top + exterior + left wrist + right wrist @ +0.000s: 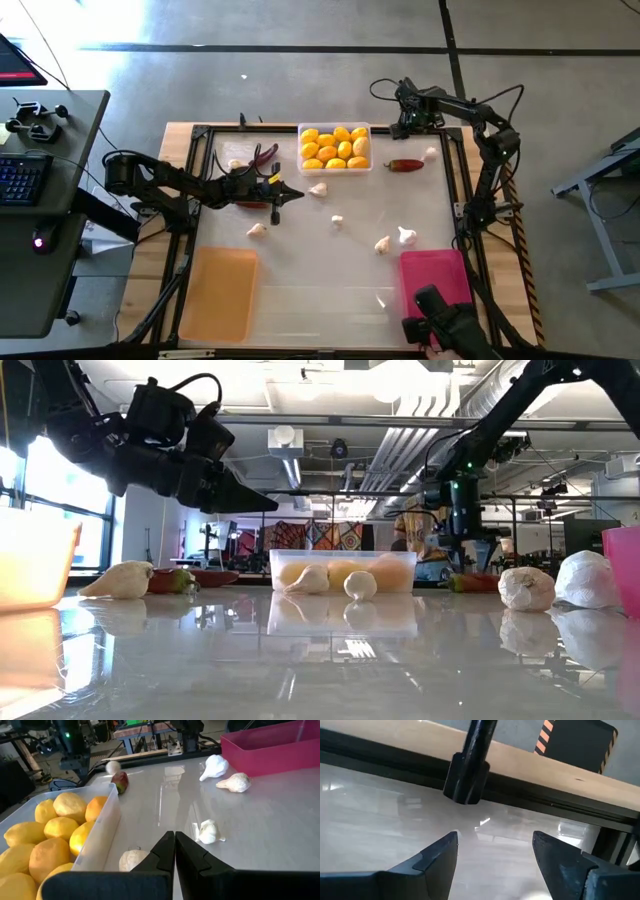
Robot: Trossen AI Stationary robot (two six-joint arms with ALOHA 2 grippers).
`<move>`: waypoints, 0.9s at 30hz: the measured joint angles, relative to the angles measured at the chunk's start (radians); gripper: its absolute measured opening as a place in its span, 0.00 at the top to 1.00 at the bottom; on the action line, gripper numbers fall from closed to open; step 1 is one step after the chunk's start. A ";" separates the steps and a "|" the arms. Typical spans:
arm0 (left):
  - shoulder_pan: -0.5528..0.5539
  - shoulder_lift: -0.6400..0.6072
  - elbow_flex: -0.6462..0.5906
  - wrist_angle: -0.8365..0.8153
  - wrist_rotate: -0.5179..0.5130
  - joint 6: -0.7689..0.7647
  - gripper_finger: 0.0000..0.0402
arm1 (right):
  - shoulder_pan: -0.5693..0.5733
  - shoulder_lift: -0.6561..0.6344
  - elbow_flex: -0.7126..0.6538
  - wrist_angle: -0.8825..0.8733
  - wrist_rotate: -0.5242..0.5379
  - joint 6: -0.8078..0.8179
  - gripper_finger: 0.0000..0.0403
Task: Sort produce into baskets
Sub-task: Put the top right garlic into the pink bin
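The clear tray [335, 147] at the table's far side holds several yellow-orange lemons [55, 840]. The orange tray [220, 293] and the pink tray [435, 280] stand at the near edge. Garlic bulbs [318, 188] lie scattered on the white table. One dark red chili [405, 165] lies right of the clear tray, and others [262, 155] lie left of it. My left gripper [296, 194] is shut and empty, and hovers above the table [268, 506] left of a garlic bulb [132, 860]. My right gripper [495, 837] is open and empty over the far right corner [403, 125].
A black frame with upright posts [470, 765] runs round the table's wooden edge. A dark device [445, 322] is over the near part of the pink tray. A desk with a keyboard [25, 180] stands left of the table. Bare table lies between the orange and pink trays.
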 joint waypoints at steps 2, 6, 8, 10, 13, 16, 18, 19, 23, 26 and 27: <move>0.000 0.000 0.000 -0.001 0.000 0.000 1.00 | 0.000 0.000 0.000 -0.011 -0.003 -0.012 0.38; 0.000 0.000 0.000 -0.003 0.000 0.001 1.00 | 0.000 -0.004 0.021 -0.107 -0.026 -0.032 0.38; 0.000 0.000 0.000 -0.003 0.000 0.001 1.00 | 0.001 -0.006 0.056 -0.192 -0.030 -0.039 0.38; 0.000 0.000 0.000 -0.004 0.000 0.001 1.00 | 0.013 -0.007 0.088 -0.282 -0.025 -0.050 0.38; 0.000 0.000 0.000 -0.006 0.000 0.001 1.00 | 0.053 -0.015 0.118 -0.400 0.016 -0.087 0.38; 0.000 0.000 0.000 -0.011 0.000 0.001 1.00 | 0.108 -0.045 0.104 -0.485 0.050 -0.128 0.38; 0.000 0.000 0.000 -0.019 0.000 0.001 1.00 | 0.147 -0.076 0.072 -0.508 0.055 -0.128 0.38; 0.000 0.000 0.000 -0.023 0.000 0.001 1.00 | 0.164 -0.093 0.051 -0.513 0.056 -0.123 0.38; 0.000 0.000 0.000 -0.033 0.000 0.001 1.00 | 0.209 -0.156 -0.045 -0.487 0.057 -0.082 0.38; 0.000 0.000 0.000 -0.032 0.000 0.004 1.00 | 0.215 -0.173 -0.118 -0.433 0.051 -0.031 0.38; 0.000 0.000 0.000 -0.033 0.000 0.003 1.00 | 0.215 -0.173 -0.141 -0.429 0.051 -0.013 0.38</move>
